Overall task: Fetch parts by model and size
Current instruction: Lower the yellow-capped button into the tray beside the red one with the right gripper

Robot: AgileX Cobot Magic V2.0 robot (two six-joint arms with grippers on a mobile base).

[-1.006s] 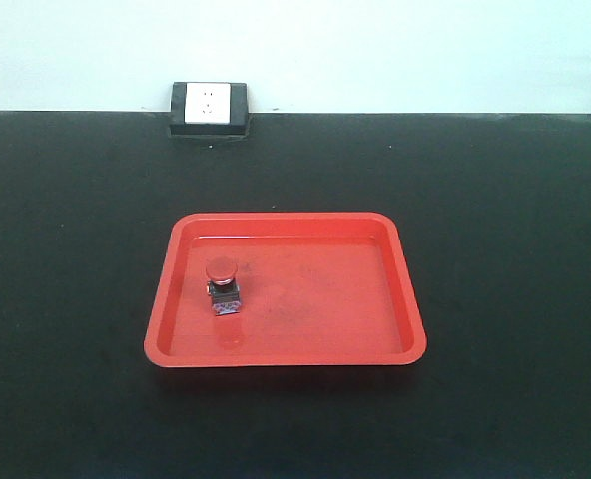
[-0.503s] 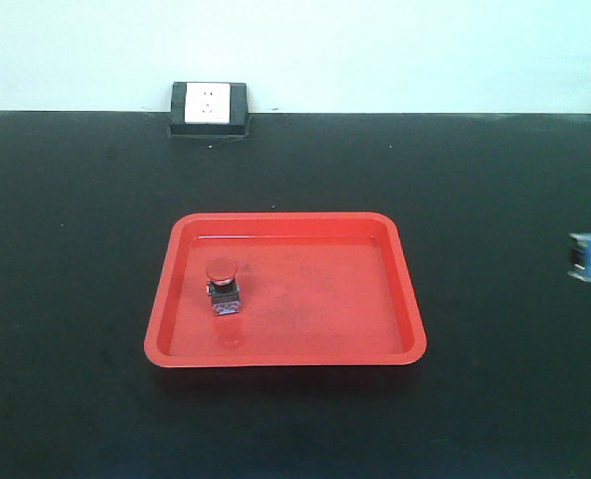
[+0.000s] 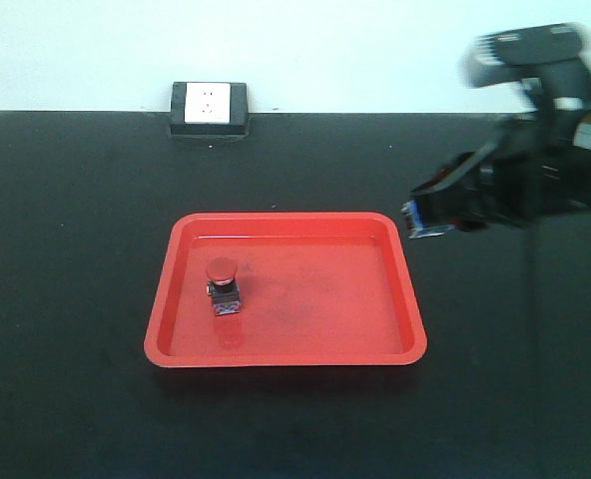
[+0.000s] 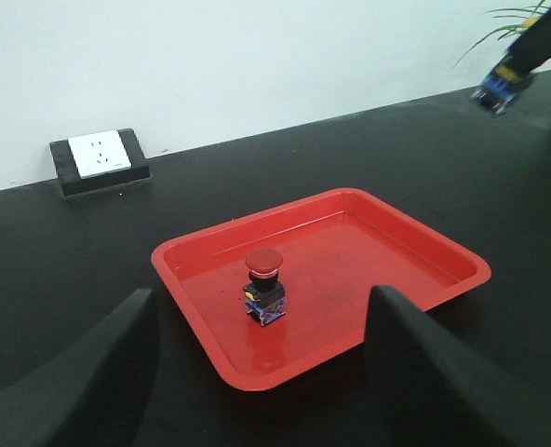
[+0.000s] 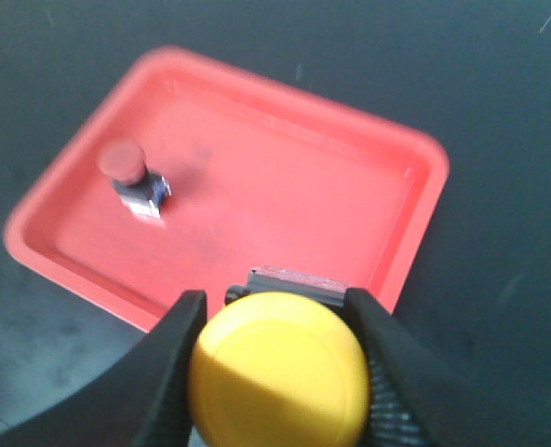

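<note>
The right tool holds the yellow switch between its two fingers, in the air just beside the right edge of the red tray; to do this step well, I judge it should go over the bare right part of the tray floor, well apart from the red switch that stands upright at the left, and lower the part before letting go. The left tool stands wide and holds nothing. The right arm is blurred in the front view, and the yellow cap hides most of its dark base.
</note>
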